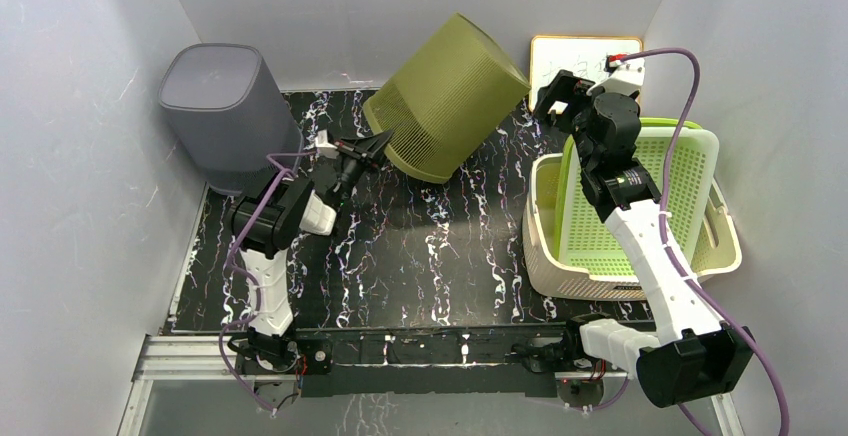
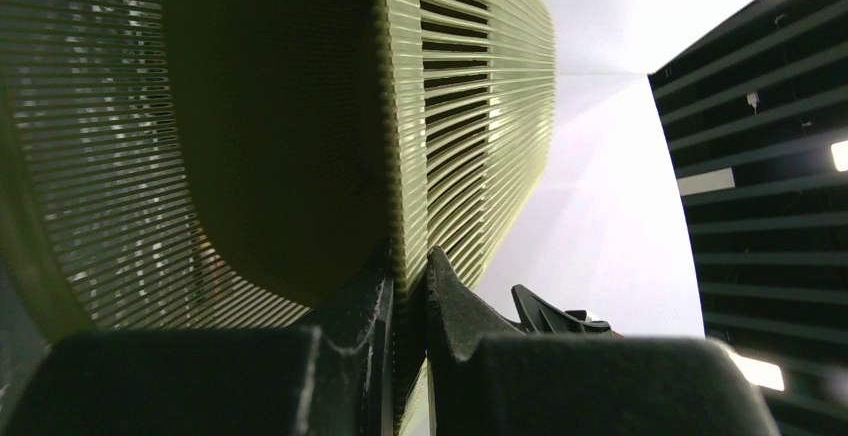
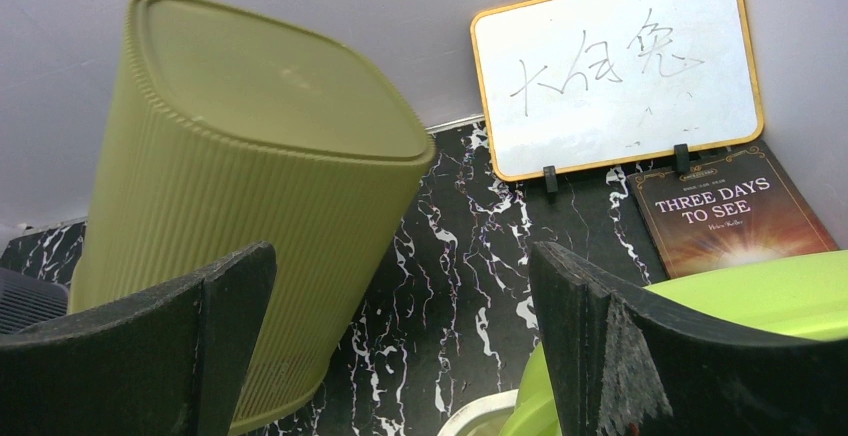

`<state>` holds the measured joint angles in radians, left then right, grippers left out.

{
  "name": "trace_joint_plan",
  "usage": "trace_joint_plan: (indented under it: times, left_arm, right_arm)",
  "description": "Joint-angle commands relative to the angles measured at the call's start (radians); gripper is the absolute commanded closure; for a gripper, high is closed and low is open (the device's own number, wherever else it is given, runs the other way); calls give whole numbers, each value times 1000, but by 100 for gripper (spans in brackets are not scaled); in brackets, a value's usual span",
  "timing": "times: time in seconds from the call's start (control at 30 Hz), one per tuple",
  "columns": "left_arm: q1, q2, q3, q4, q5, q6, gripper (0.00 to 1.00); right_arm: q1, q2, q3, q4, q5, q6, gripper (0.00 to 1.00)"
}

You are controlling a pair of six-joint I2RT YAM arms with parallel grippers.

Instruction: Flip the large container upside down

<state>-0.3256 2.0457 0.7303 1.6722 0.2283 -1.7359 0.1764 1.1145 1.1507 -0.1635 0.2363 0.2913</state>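
The large container (image 1: 450, 96) is an olive-green ribbed bin, tilted at the back of the table. Its closed base points up and to the right; its open mouth faces down-left. My left gripper (image 1: 375, 146) is shut on the mouth's rim. In the left wrist view the ribbed wall (image 2: 480, 86) runs between the jaws of the left gripper (image 2: 410, 286), one finger inside and one outside. My right gripper (image 1: 555, 96) hangs open just right of the bin, touching nothing. The right wrist view shows the bin (image 3: 250, 156) beyond the open right gripper (image 3: 400, 256).
A grey bin (image 1: 225, 106) stands at the back left. A cream basket (image 1: 545, 246) on the right holds a lime-green basket (image 1: 650, 196) standing on edge. A whiteboard (image 3: 615, 66) and a book (image 3: 730, 211) sit at the back right. White walls close in three sides.
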Motion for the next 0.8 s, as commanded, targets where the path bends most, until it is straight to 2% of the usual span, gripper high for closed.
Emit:
trace_joint_plan:
  times: [0.0,0.03,0.1,0.2,0.23,0.27,0.4,0.57,0.77]
  left_arm:
    - [35,14,-107,118,85,93,100]
    - [42,18,-120,119,88,98,99]
    - [58,27,-144,118,95,104,89]
    - [75,40,-185,116,95,111,85]
    - [82,47,-200,116,98,109,76]
    - [87,54,-220,117,100,107,63]
    - [100,66,-269,116,101,122,48]
    - [109,54,-294,113,120,145,46]
    - [116,37,-321,103,187,169,48]
  right_arm:
    - [-5,16,-11,-24,-20,35,2]
    - [-5,15,-11,-25,-21,35,2]
    - [-5,9,-12,-28,-20,36,2]
    - [-6,3,-16,-33,-14,33,2]
    - [-5,2,-16,-33,-15,34,2]
    - [-5,1,-17,-35,-15,33,2]
    - [-5,3,-21,-34,-25,36,2]
    - [-5,10,-20,-32,-42,42,2]
    - [-5,20,-9,-48,-60,36,2]
